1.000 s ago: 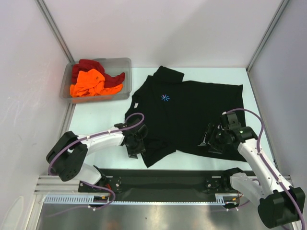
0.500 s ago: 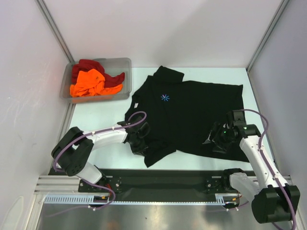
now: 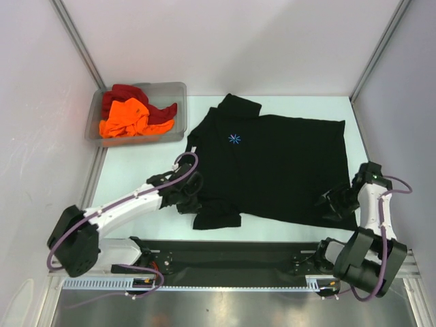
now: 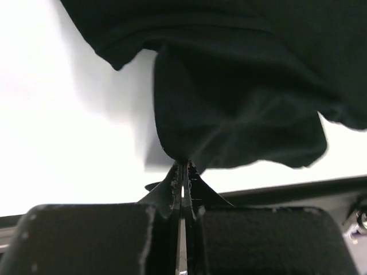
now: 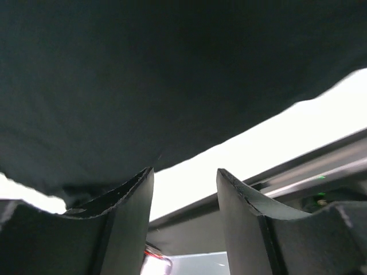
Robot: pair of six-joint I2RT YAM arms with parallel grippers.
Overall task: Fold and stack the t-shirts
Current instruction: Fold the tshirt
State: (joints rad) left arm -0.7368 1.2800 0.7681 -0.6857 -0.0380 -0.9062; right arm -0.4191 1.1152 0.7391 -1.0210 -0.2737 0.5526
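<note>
The left hand (image 4: 182,167) is clamped on a bunched edge of the black t-shirt (image 3: 279,163), which spreads ahead of it across the tabletop (image 3: 133,174). The right hand (image 5: 184,171), fingers apart, sits just short of the hem (likely seeking a matching grip for folding).

Black t-shirt (image 3: 286,163) with light-blue starburst (image 3: 234,139); orange shirt (image 3: 126,117), dark red shirt (image 3: 126,92), grey bin (image 3: 163,88)

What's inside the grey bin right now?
A crumpled orange t-shirt lying over a dark red t-shirt; the bin floor beneath them is covered.
</note>
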